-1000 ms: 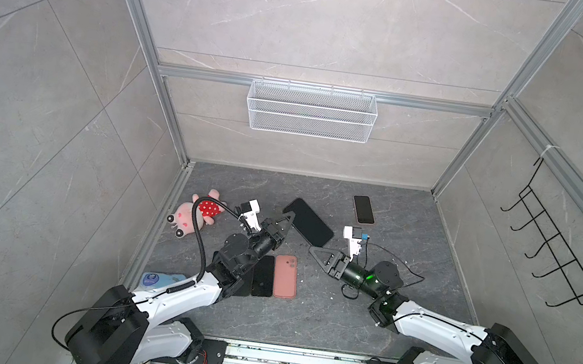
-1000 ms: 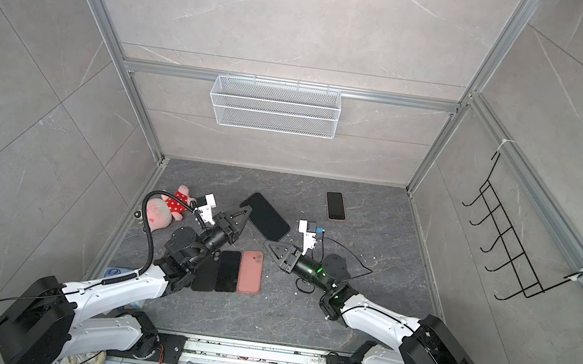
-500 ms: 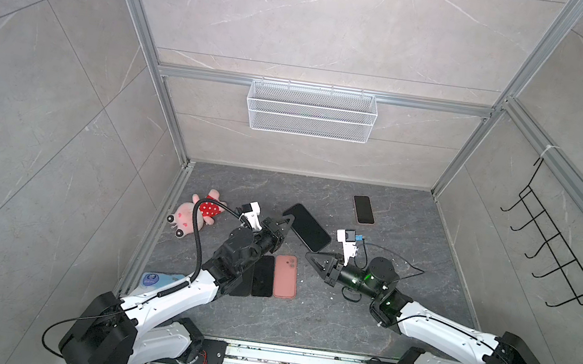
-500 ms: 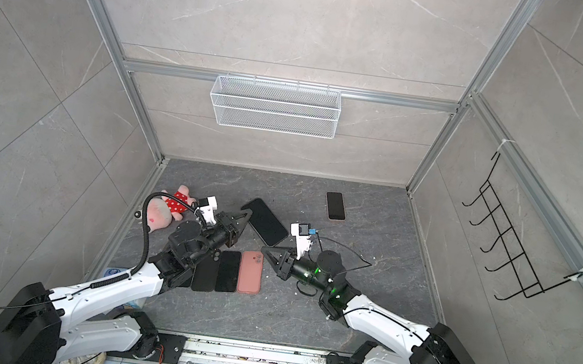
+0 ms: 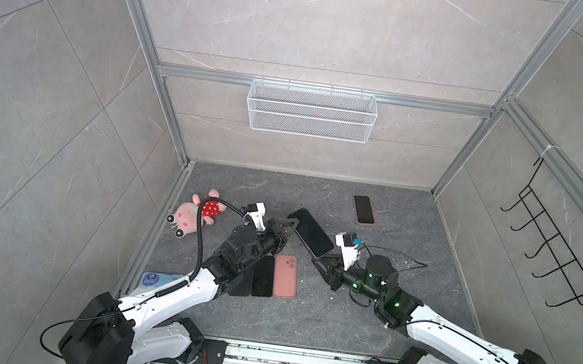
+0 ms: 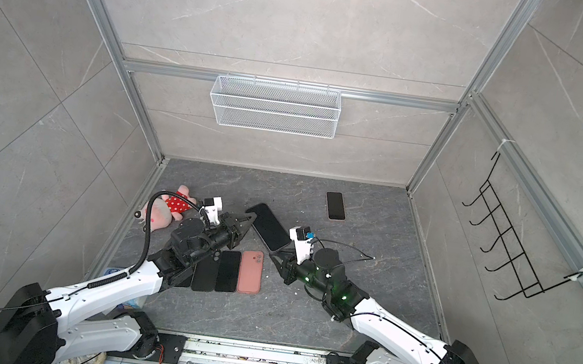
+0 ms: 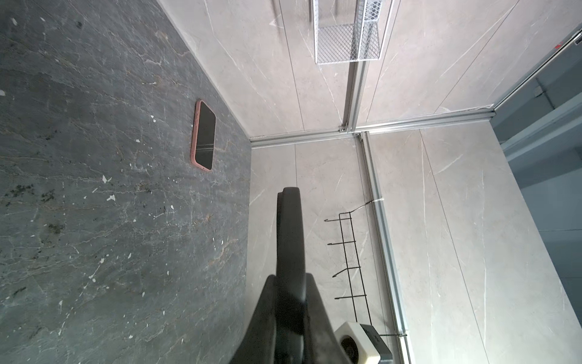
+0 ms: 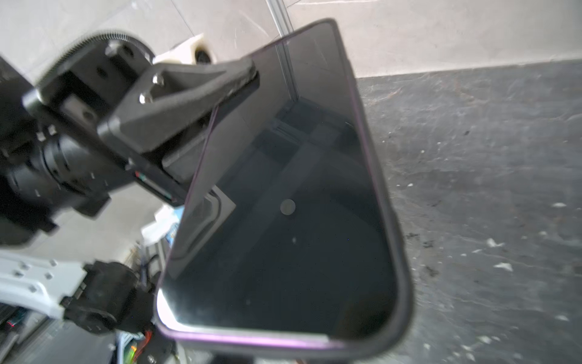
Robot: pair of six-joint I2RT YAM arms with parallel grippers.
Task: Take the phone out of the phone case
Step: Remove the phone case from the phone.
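The left fingers (image 5: 282, 226) are pressed together on one corner of the black phone (image 5: 312, 234) and hold it above the desk (image 5: 340, 323), clear of the surface. In the right wrist view, one of these fingers (image 8: 189, 91) lies across the glass (image 8: 283, 205) near the far corner. The phone is still seated in its dark case (image 8: 398, 252), whose rim wraps the screen's edge. The left wrist view shows the phone edge-on (image 7: 290, 236), standing up from between the two fingers (image 7: 316, 315).

A second ago the right fingers (image 5: 325, 264) hung over the desk, just beside the phone. The right hand has since turned and dipped a little, and they now sit at the phone's opposite end, the one nearer the robot. In both top views they meet or overlap that end (image 6: 278, 258). Whether they are pinching it or are spread around it cannot be told. The phone (image 6: 270, 228) has also drifted slightly towards the robot with the left arm.

Nothing else has moved. The pink phone (image 5: 285, 276) and the black phone beside it (image 5: 263, 277) lie flat in their row below the left arm. The small phone in a pink case (image 5: 363, 209) lies near the back wall. The plush toy (image 5: 197, 216) is at the left edge of the desk.
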